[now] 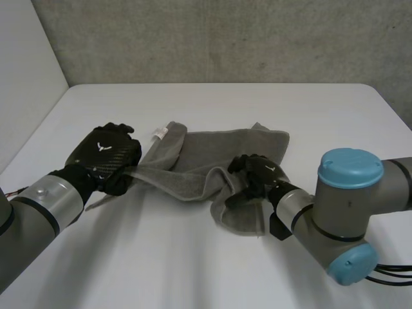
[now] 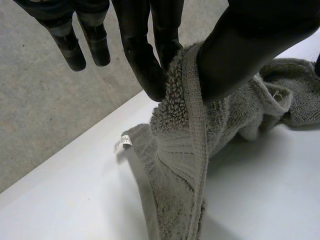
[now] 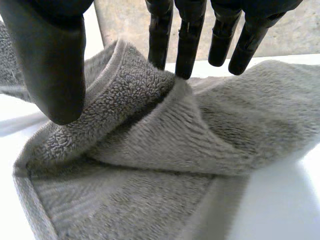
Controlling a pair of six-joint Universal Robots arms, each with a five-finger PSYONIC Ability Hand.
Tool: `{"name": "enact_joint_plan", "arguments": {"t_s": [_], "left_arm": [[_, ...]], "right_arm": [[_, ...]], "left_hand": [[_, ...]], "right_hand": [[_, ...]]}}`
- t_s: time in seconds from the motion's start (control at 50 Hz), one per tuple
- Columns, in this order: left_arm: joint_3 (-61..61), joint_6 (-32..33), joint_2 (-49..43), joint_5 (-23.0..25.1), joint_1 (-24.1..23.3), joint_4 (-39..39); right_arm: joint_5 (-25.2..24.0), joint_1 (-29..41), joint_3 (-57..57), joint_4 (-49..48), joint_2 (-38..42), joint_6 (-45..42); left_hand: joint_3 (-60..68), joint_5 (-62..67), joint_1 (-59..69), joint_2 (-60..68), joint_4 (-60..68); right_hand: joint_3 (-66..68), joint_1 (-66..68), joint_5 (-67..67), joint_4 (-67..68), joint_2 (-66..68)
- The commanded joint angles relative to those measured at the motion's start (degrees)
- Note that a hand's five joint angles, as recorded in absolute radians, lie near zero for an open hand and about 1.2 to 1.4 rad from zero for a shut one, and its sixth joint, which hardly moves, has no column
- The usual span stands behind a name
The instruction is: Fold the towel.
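A grey towel (image 1: 212, 151) lies crumpled in the middle of the white table (image 1: 193, 270). My left hand (image 1: 103, 154) is at the towel's left end. In the left wrist view its thumb (image 2: 250, 40) and a finger pinch the hemmed edge of the towel (image 2: 180, 165) and hold it off the table. My right hand (image 1: 261, 175) sits on the towel's front right part. In the right wrist view a thick fold of the towel (image 3: 150, 150) stands between that hand's thumb (image 3: 50, 60) and its fingertips (image 3: 185, 70), which both touch it.
A small white label (image 1: 159, 133) sticks out at the towel's far left corner, also seen in the left wrist view as the label (image 2: 122, 142). A grey concrete wall (image 1: 225, 38) runs behind the table. Bare tabletop lies in front of the towel.
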Motion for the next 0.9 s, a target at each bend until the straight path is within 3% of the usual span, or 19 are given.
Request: {"name": "enact_joint_plan", "arguments": {"t_s": [0.02, 0.14, 0.2, 0.28, 0.42, 0.46, 0.52, 0.62, 0.74, 0.9], "left_arm": [[0.0, 0.0, -0.3, 0.1, 0.2, 0.0], [0.0, 0.1, -0.3, 0.1, 0.2, 0.0], [0.0, 0.1, -0.3, 0.2, 0.8, 0.2], [0.0, 0.1, -0.4, 0.2, 1.4, 0.2], [-0.4, 1.0, -0.5, 0.3, 5.1, -0.9], [-0.3, 1.0, -0.5, 0.3, 5.6, -1.7], [0.3, 1.1, -0.4, 1.4, 6.5, -4.0], [1.9, 1.1, -0.4, 7.1, 7.6, -11.0], [3.6, 1.7, -1.5, 9.1, 7.1, -13.9], [13.8, 6.7, -14.5, 8.1, 6.0, -8.0]], "right_arm": [[0.1, 1.4, -3.9, 0.0, 2.4, 1.8], [0.4, 2.7, -5.3, 0.0, 3.7, 1.6], [0.2, 2.6, -4.4, 0.0, 3.8, 0.9], [-1.0, 2.2, -4.4, 0.8, 3.7, 0.1], [-9.2, -1.0, -1.1, 6.9, -0.6, -18.4], [-12.1, -2.9, -1.8, 12.9, -3.6, -25.0], [-13.3, -3.9, -2.5, 17.1, -4.8, -27.6], [-18.7, -6.2, -7.9, 30.8, -7.1, -35.5], [-20.9, -6.6, -11.7, 35.2, -7.2, -40.2], [-19.7, -5.6, -24.9, 31.5, -0.1, -42.7]], "left_hand": [[-2.4, 3.5, 5.4, 2.9, -2.9], [-2.4, 3.5, 5.4, 2.9, -2.9], [-2.4, 3.5, 5.4, 2.9, -2.9], [-2.4, 3.5, 5.4, 2.9, -2.9], [-2.4, 3.5, 5.4, 2.9, -2.9], [-2.4, 3.5, 5.4, 2.9, -2.9], [-2.4, 3.5, 5.4, 2.9, -2.9], [-2.4, 3.5, 5.4, 2.9, -2.9], [-2.4, 3.5, 5.4, 2.9, -2.9], [-2.4, 3.5, 5.4, 2.9, -2.9]], "right_hand": [[-1.9, 7.0, 6.6, -3.3, 7.3], [-1.9, 21.6, 21.3, -3.3, 21.9], [-1.9, 45.9, 45.5, -3.3, 46.2], [-1.9, 46.0, 45.6, -3.3, 46.3], [-1.9, 46.0, 45.6, -3.3, 46.3], [-1.9, 46.0, 45.6, -3.3, 46.3], [-1.9, 46.0, 45.6, -3.3, 46.3], [-1.9, 46.0, 45.6, -3.3, 46.3], [-1.9, 46.0, 45.6, -3.3, 46.3], [-1.9, 46.0, 45.6, -3.3, 46.3]]}}
